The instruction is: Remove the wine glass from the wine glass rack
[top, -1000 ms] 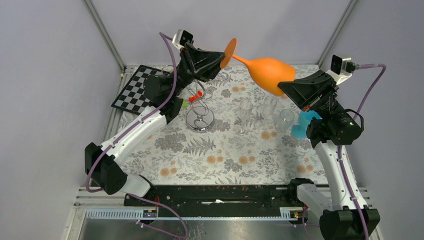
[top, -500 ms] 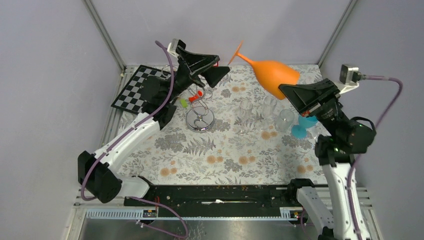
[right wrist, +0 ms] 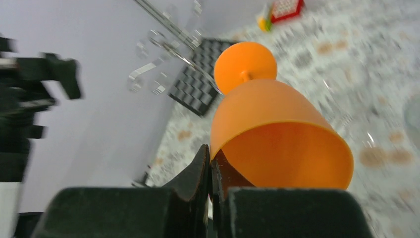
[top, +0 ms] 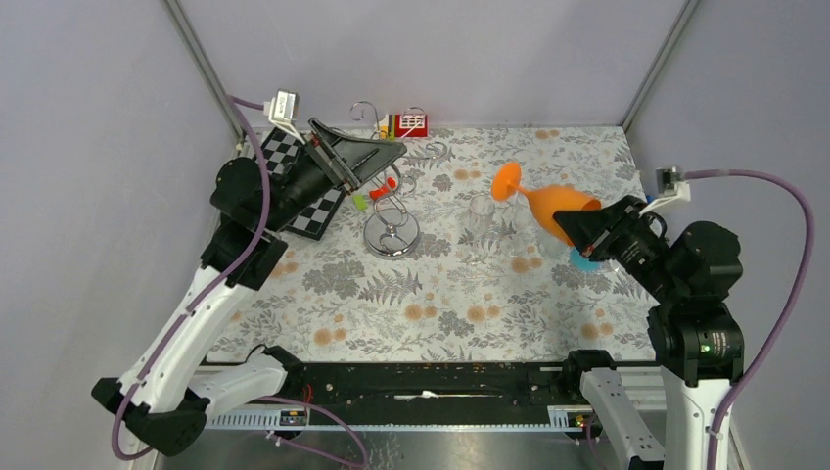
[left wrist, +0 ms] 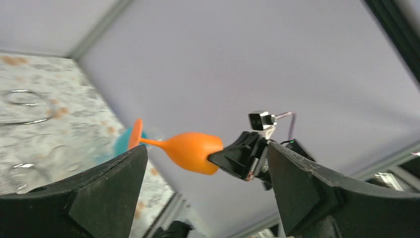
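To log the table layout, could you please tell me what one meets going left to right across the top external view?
chessboard → wine glass rack → leftmost clear glass → orange wine glass

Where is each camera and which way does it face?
Top external: above, behind the bases, looking down at table, wine glass rack, left arm, right arm.
Left wrist: faces the orange wine glass; open left fingers frame it.
Right wrist: faces the chessboard along the glass; right fingers pinch its rim.
All three share the glass.
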Motion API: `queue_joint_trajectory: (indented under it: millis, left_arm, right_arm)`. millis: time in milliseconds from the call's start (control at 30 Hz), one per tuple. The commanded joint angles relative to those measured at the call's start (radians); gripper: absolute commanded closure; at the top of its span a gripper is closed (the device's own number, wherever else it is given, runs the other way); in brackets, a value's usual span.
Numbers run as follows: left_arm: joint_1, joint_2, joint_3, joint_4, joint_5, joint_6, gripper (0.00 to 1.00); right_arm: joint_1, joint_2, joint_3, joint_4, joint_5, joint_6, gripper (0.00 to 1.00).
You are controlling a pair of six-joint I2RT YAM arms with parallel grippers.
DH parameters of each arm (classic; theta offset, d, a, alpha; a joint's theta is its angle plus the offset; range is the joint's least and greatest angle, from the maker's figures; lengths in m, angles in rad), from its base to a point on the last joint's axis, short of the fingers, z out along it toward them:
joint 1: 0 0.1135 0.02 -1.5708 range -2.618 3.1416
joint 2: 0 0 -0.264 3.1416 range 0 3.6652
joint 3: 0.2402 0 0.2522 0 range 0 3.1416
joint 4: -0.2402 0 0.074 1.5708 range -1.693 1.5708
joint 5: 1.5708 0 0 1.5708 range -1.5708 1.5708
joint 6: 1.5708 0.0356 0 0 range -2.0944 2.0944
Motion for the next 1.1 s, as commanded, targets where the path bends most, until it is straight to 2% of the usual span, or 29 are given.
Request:
queue_joint_trajectory:
  millis: [0, 67, 233, 300, 400, 567, 700, 900, 1067]
  left_arm:
    - [0.005, -0.068, 0.060, -0.270, -0.140, 0.276, 0.04]
    - [0.004, -0.094, 0.068, -0.338, -0.181, 0.333, 0.03]
    - [0.005, -0.161, 0.072, -0.447, -0.280, 0.427, 0.02]
    - [0.004, -0.181, 0.072, -0.486, -0.312, 0.459, 0.01]
    - [0.004, -0.202, 0.069, -0.534, -0.352, 0.502, 0.01]
    - [0.004, -0.227, 0.063, -0.605, -0.467, 0.527, 0.01]
    - [0.004, -0.249, 0.065, -0.620, -0.507, 0.571, 0.01]
    - [0.004, -0.326, 0.060, -0.620, -0.612, 0.626, 0.01]
    - [0.004, -0.404, 0.035, -0.614, -0.671, 0.681, 0.01]
  right_arm:
    - [0.002, 0.025, 0.093, -0.380, 0.078, -0.256, 1.00]
    - [0.002, 0.047, 0.106, -0.468, 0.139, -0.320, 1.00]
    - [0.002, 0.097, 0.084, -0.538, 0.206, -0.398, 1.00]
    - [0.002, 0.111, 0.058, -0.529, 0.138, -0.410, 1.00]
    - [0.004, 0.137, 0.012, -0.489, -0.043, -0.401, 1.00]
    - [0.048, 0.124, -0.076, -0.363, -0.098, -0.327, 1.00]
    - [0.137, 0.151, -0.079, -0.295, -0.029, -0.284, 1.00]
    - [0.383, 0.243, -0.052, -0.224, 0.192, -0.233, 1.00]
    - [0.561, 0.385, 0.019, -0.202, 0.355, -0.219, 1.00]
